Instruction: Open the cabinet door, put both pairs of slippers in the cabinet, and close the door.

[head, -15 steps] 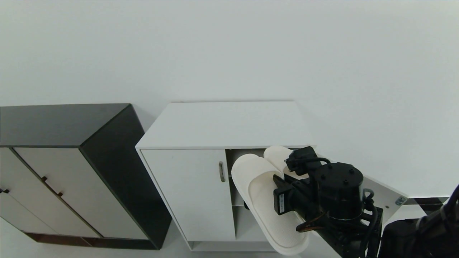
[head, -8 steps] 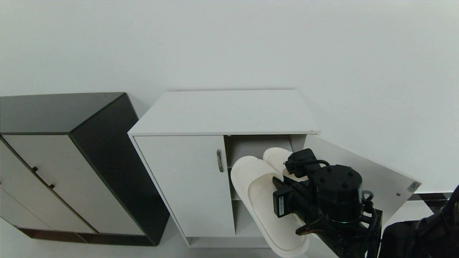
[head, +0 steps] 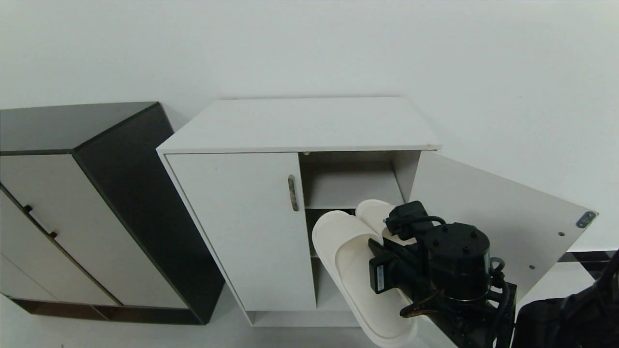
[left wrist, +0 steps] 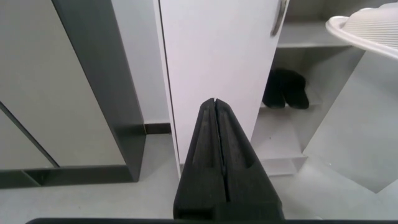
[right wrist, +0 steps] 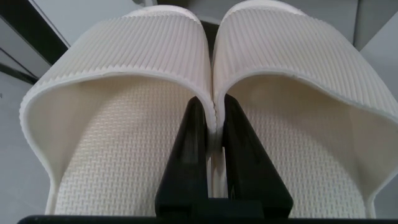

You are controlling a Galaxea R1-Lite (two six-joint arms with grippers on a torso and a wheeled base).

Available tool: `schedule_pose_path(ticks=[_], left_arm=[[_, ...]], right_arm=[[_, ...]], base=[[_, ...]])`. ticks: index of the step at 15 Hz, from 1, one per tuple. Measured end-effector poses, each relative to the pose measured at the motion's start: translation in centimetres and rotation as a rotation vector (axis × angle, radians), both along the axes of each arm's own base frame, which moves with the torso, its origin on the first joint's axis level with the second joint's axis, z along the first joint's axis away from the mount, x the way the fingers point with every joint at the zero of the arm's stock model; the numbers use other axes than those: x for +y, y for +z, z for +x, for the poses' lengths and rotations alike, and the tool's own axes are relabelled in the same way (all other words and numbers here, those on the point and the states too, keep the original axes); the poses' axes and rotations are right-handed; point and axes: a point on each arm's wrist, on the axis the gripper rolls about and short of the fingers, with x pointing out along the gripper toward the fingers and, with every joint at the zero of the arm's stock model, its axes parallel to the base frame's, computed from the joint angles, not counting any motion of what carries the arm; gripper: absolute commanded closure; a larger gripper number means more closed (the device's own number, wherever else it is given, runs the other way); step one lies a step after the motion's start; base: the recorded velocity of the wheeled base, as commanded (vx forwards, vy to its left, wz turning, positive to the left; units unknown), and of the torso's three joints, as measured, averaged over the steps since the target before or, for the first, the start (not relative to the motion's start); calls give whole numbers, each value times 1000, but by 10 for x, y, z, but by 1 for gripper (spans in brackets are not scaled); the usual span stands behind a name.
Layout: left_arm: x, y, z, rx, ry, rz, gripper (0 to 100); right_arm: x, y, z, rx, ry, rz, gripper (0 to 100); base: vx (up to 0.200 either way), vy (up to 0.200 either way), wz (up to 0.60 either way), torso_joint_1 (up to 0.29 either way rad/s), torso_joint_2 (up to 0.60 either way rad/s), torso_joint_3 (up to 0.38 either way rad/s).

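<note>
Cabinet in white stands against the wall, its right door swung wide and its left door closed. A dark cupboard stands just beside it on the left. Before the open compartment hang the cream slippers, toes toward the shelves, with the right gripper clamped on their touching inner edges. Low before the closed door, the left gripper hovers with fingers pressed together, holding nothing. On a shelf inside sit the dark slippers.
</note>
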Motion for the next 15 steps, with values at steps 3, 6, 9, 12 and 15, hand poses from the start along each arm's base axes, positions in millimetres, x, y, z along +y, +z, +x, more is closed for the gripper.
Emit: schedule_pose_path(ticks=[3, 6, 9, 12, 15], left_arm=[[0, 0, 0, 0, 0, 0, 100], [0, 0, 0, -1, 0, 0, 100], [0, 0, 0, 0, 0, 0, 100], [0, 0, 0, 0, 0, 0, 100], [0, 0, 0, 0, 0, 0, 100]], right_arm=[[2, -4, 1, 8, 2, -8, 100], [3, -7, 1, 19, 20, -13, 100], [3, -8, 1, 21, 21, -13, 100], [2, -9, 1, 21, 18, -21, 100], [0, -10, 1, -1, 19, -84, 100]], base=[[0, 0, 0, -173, 494, 317], [0, 0, 0, -155, 479, 325], [0, 0, 0, -124, 463, 343], [0, 0, 0, -95, 450, 352], [0, 0, 0, -35, 222, 176]])
